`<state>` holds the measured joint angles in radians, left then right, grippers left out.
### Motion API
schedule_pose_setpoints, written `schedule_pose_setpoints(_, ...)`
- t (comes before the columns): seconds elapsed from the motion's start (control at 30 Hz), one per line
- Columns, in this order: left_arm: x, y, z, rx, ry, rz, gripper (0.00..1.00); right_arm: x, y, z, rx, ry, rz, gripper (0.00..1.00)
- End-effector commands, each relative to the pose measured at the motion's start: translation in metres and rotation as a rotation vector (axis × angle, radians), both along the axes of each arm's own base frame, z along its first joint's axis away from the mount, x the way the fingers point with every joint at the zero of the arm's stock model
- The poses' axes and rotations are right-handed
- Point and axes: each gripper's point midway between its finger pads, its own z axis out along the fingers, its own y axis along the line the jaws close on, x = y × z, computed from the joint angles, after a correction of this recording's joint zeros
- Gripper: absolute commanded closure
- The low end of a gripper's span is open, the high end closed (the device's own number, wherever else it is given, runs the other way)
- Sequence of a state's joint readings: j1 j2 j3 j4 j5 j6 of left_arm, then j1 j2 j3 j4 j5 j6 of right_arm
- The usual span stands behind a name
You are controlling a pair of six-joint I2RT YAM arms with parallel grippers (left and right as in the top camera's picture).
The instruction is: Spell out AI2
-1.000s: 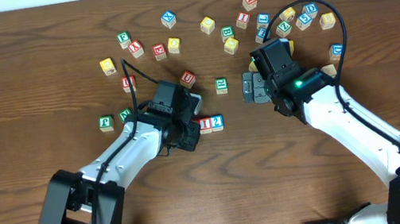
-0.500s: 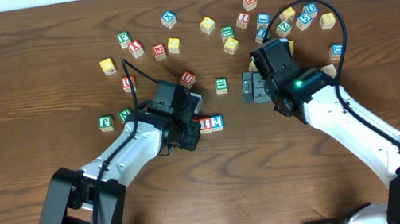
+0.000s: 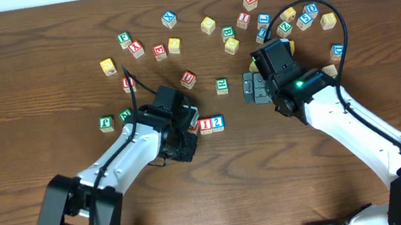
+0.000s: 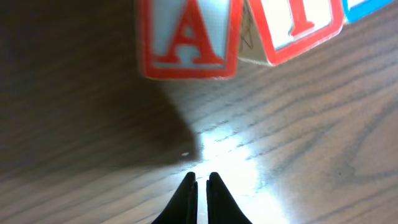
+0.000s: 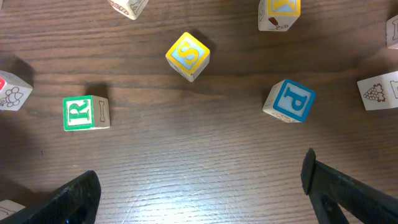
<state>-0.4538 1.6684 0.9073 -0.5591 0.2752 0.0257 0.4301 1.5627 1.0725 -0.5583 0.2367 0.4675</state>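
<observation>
In the left wrist view the red "A" cube (image 4: 186,38) stands on the table with the red "I" cube (image 4: 300,26) beside it on the right. A blue edge of the "2" cube (image 4: 373,9) shows past that. My left gripper (image 4: 202,180) is shut and empty, with its tips a short way in front of the "A". Overhead, the "I" (image 3: 205,125) and the "2" (image 3: 217,123) sit in a row right of my left gripper (image 3: 191,126), which hides the "A". My right gripper (image 3: 252,88) (image 5: 199,186) hangs open over bare wood.
Several loose letter cubes lie scattered across the back of the table (image 3: 35,90). Among them are a green "R" (image 5: 85,113), a yellow "S" (image 5: 188,55) and a blue "P" (image 5: 289,99). A green cube (image 3: 222,85) sits between the two grippers.
My left arm has drawn back slightly toward the front of the table, away from the row. The cubes and the right arm have not moved.
</observation>
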Motion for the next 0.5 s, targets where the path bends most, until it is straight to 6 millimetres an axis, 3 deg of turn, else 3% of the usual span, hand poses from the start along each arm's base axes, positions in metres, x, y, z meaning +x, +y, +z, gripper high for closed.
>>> schedule_pose_setpoints(0.0, 0.013, 0.016, 0.011, 0.084, -0.096, 0.025, 0.93, 0.005, -0.004, 0.002, -0.002, -0.009, -0.030, 0.01)
schedule_pose_setpoints(0.2, 0.051, 0.051, 0.031, 0.264, -0.303, 0.169, 0.93, 0.005, -0.004, 0.002, -0.002, -0.010, -0.031, 0.01)
schedule_pose_setpoints(0.47, 0.083, 0.035, 0.045, 0.188, -0.436, 0.196, 0.92, 0.005, -0.005, 0.002, -0.006, -0.011, -0.029, 0.01)
